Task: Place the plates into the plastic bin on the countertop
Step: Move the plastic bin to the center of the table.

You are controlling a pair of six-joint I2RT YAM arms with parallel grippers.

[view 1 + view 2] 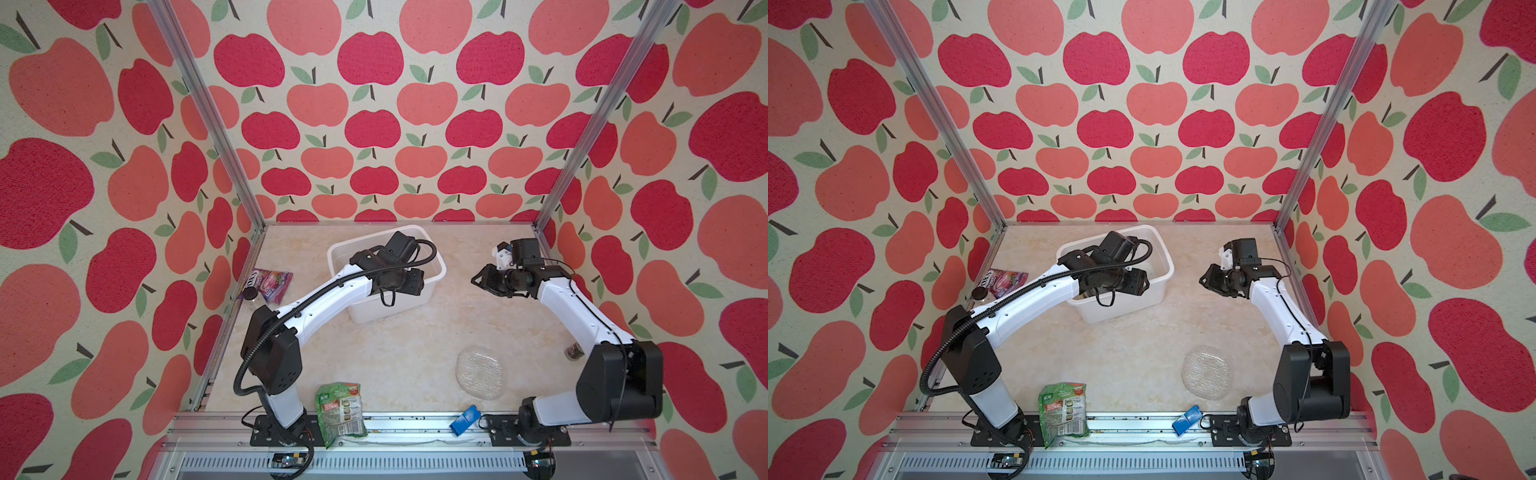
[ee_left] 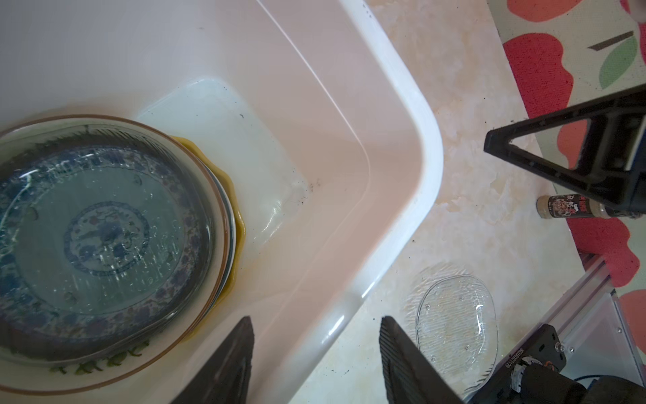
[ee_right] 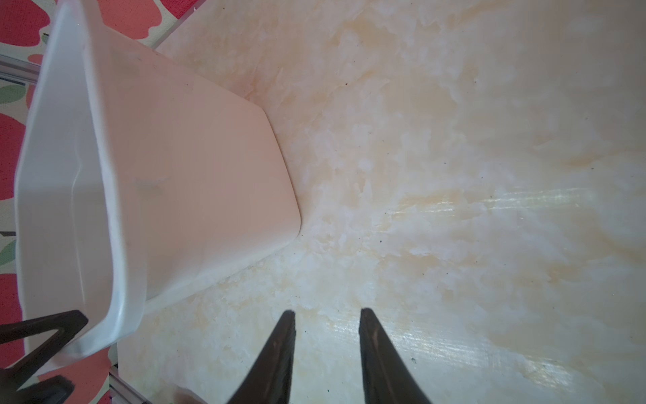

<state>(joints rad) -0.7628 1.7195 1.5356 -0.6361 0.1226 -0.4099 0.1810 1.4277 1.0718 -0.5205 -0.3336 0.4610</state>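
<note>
Seen from above, a marble-patterned bench (image 1: pixel 395 353) sits inside walls papered with red apples, and I have 2 arms reaching over it.

My left pincer (image 2: pixel 314 320) hangs over the near corner of the white plastic bin (image 1: pixel 436 257). Its jaws stand well apart with nothing between them. Below it, in the left wrist view, a stack of plates (image 2: pixel 105 227) lies flat against 1 end of the bin floor. A grey glass plate is on top, a blue patterned one shows through it, and a yellow scalloped edge (image 2: pixel 237 217) peeks out lower down.

My right pincer (image 3: pixel 327 313) hovers over bare bench beside the bin. Its jaws are partly open and empty.

I see 1 plate outside the bin: a clear glass plate (image 1: pixel 481 372) with a rippled surface. It lies flat on the bench near my right arm's base, well apart from both pincers and from the bin.

I judge this plate to be stiff, fairly heavy for its thinness, slick and easily chipped. Its see-through body is hard to pick out against the pale bench. The raised rim looks like the only place to hold it, with 1 jaw slipped under the edge and the other pressing on top. It would then need lowering gently onto the stack, not dropping.
</note>
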